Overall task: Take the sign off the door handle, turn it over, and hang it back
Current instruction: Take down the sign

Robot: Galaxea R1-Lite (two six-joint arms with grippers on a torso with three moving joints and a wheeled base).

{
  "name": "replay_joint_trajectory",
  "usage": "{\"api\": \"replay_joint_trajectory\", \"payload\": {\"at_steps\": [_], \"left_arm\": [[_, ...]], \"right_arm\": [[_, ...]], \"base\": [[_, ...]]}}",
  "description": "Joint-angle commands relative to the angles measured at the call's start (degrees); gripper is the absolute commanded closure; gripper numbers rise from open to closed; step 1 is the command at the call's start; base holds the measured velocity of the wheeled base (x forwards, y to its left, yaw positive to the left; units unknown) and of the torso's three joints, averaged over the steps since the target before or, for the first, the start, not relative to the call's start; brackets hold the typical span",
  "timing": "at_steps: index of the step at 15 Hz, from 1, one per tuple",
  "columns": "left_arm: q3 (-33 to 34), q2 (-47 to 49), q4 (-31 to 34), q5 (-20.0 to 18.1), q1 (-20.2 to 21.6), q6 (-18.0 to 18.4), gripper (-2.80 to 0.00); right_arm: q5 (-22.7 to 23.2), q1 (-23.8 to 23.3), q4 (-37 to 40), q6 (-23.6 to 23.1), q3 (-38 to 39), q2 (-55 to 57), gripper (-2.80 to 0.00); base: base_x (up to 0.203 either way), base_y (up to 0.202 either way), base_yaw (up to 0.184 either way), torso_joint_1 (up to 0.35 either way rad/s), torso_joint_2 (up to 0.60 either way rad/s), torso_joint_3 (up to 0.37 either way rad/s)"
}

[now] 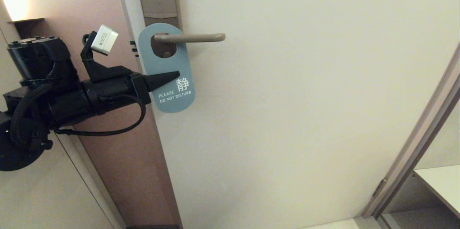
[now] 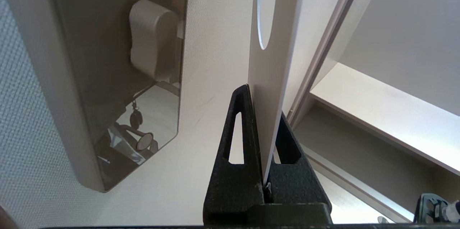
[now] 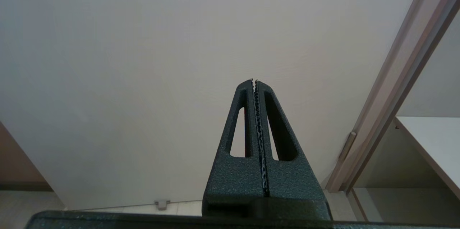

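Black and rough-grained, your left gripper (image 1: 163, 77) reaches in level from the left, and its tapered jaws are closed flat on the edge of the sign (image 1: 169, 74), one on each face, as the left wrist view shows. Just to the right, the sign hangs by its oval hole over the door handle (image 1: 190, 37), a slim, smooth bronze-beige lever with a rounded end on a tall brown plate. The sign is a thin, stiff, rounded oblong; its blue face with white "DO NOT DISTURB" lettering looks outward, and the back seen from the wrist is plain white. I'd judge you're only at the start: the grip is made, but lifting the sign off, flipping it and rehanging it all remain. Your right gripper (image 3: 254, 82) is parked facing the pale door, jaws pressed together on nothing.
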Motion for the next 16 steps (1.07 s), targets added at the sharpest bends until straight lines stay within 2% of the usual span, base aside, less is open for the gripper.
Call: {"api": "replay_joint_trajectory", "payload": {"at_steps": [1, 5, 14, 16], "left_arm": [[-0.1, -0.5, -0.2, 0.9, -1.1, 0.0, 0.00], [-0.3, -0.7, -0.1, 5.5, -3.7, 0.0, 0.00], [-2.0, 0.6, -0.3, 6.8, -4.9, 0.2, 0.00], [-2.9, 0.9, -0.3, 8.2, -6.1, 0.2, 0.00]], "right_arm": [[0.1, 0.0, 0.0, 0.0, 0.0, 0.0, 0.00], [0.0, -0.1, 0.0, 0.0, 0.0, 0.0, 0.00], [0.0, 0.0, 0.0, 0.0, 0.0, 0.0, 0.00], [0.0, 0.0, 0.0, 0.0, 0.0, 0.0, 0.00]], "base": [[0.000, 0.000, 0.000, 0.000, 0.00, 0.000], [0.000, 0.000, 0.000, 0.000, 0.00, 0.000], [0.000, 0.000, 0.000, 0.000, 0.00, 0.000], [0.000, 0.000, 0.000, 0.000, 0.00, 0.000]]}}
